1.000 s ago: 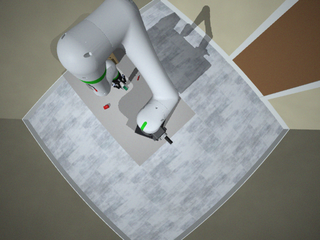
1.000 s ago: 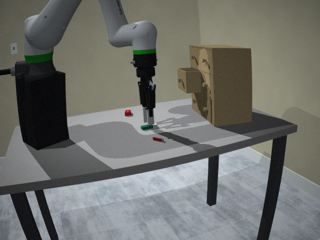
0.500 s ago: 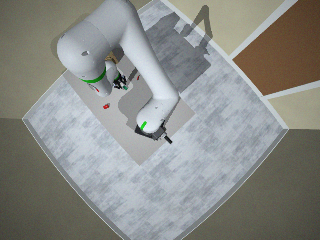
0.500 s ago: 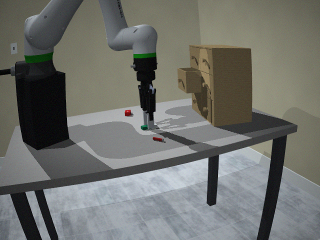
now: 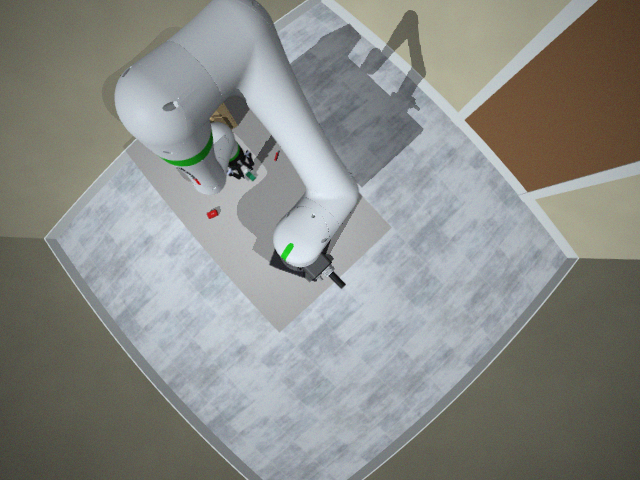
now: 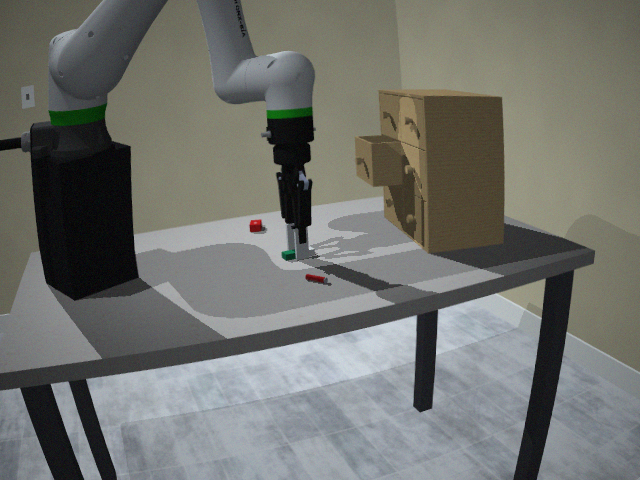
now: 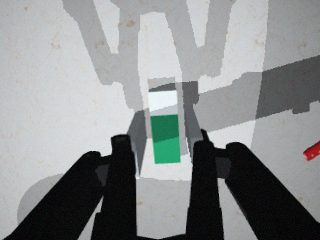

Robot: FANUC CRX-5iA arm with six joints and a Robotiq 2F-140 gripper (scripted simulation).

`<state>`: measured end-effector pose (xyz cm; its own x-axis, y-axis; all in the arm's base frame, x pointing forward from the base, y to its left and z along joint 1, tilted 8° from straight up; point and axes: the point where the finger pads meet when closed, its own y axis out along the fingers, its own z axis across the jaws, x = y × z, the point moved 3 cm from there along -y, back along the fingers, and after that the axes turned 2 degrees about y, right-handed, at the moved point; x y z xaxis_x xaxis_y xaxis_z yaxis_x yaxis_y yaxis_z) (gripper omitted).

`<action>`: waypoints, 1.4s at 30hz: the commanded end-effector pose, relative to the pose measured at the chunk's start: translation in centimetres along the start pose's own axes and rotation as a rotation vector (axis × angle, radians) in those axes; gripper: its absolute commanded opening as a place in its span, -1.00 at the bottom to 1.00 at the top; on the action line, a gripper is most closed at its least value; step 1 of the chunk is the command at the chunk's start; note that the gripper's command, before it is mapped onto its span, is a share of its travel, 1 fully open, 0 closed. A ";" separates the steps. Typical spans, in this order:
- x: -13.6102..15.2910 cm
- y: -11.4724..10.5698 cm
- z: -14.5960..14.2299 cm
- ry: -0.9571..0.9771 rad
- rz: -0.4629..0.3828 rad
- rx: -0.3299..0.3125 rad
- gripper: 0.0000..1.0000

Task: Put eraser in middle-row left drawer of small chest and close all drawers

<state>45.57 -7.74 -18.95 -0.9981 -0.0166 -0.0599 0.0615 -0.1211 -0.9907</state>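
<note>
The eraser (image 7: 166,136) (image 6: 287,254) (image 5: 251,176) is a small green and white block lying flat on the grey table (image 6: 206,310). My gripper (image 7: 165,124) (image 6: 299,251) (image 5: 241,171) points straight down with its fingertips at the table, one on each side of the eraser. The fingers are partly open, with a thin gap to the eraser on either side. The small wooden chest (image 6: 460,170) (image 5: 223,111) stands at the table's right end. One drawer (image 6: 374,160) of its middle row, on the far side in the exterior view, is pulled out part way; the others are in.
A red cube (image 6: 255,225) (image 5: 212,213) lies behind the gripper. A small red cylinder (image 6: 315,279) (image 5: 277,155) (image 7: 311,152) lies in front of it, nearer the table edge. The arm's black pedestal (image 6: 82,206) stands at the table's left end.
</note>
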 end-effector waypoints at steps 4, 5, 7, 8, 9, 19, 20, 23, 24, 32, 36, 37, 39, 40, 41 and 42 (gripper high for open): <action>0.0 0.0 0.0 0.000 0.000 0.000 -0.53; 0.0 0.0 0.0 0.000 0.000 0.000 -0.53; 0.0 0.0 0.0 0.000 0.000 0.000 -0.53; 0.0 0.0 0.0 0.000 0.000 0.000 -0.53; 0.0 0.0 0.0 0.000 0.000 0.000 -0.53; 0.0 0.0 0.0 0.000 0.000 0.000 -0.77; 0.0 0.0 0.0 0.000 0.000 0.000 -0.77; 0.0 0.0 0.0 0.000 0.000 0.000 -0.77; 0.0 0.0 0.0 0.000 0.000 0.000 -0.77; 0.0 -0.2 0.0 0.000 0.000 0.000 -0.77; 0.0 -1.1 0.0 0.000 0.000 0.000 -0.77; 0.0 -2.0 0.0 0.000 0.000 0.000 -0.77; 0.0 -4.2 0.0 0.000 0.000 0.000 -0.77; 0.0 -5.5 0.0 0.000 0.000 0.000 -0.77; 0.0 -6.7 0.0 0.000 0.000 0.000 -0.77; 0.0 -7.8 0.0 0.000 0.000 0.000 -0.77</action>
<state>45.37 -7.26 -15.56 -0.9977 -0.0169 -0.0659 0.0675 -0.1246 -0.9899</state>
